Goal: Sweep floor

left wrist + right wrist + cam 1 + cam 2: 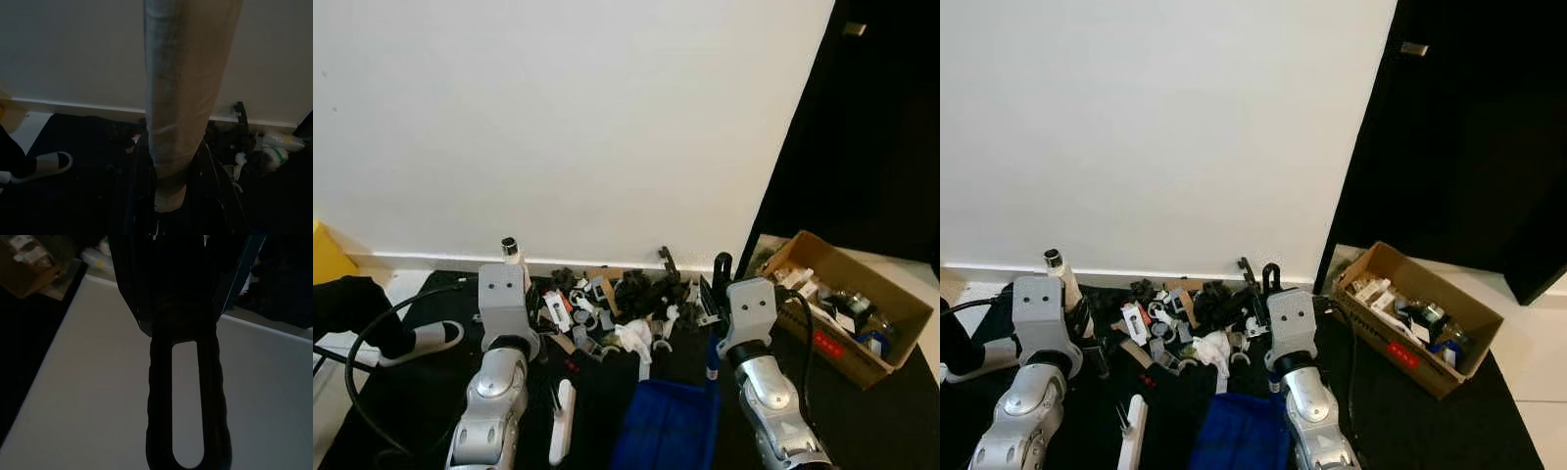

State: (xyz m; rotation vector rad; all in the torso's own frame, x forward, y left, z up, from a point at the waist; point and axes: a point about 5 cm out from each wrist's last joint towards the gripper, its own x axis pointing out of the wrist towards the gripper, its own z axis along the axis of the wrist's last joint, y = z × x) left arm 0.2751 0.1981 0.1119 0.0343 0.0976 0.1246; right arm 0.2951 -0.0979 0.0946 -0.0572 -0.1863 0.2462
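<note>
Left eye view: left gripper (166, 196) clasps the broom handle (183, 88); right gripper (183, 303) clasps the dustpan handle (186, 401) beside the debris pile (617, 304).

Debris pile (617, 308) on black floor (411, 392)

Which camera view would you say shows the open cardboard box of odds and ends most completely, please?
The right eye view: the cardboard box sits whole on the dark mat by the doorway, its contents visible. The left eye view shows it too, nearer the frame's edge. The right wrist view catches only a corner; the left wrist view doesn't show it.
</note>
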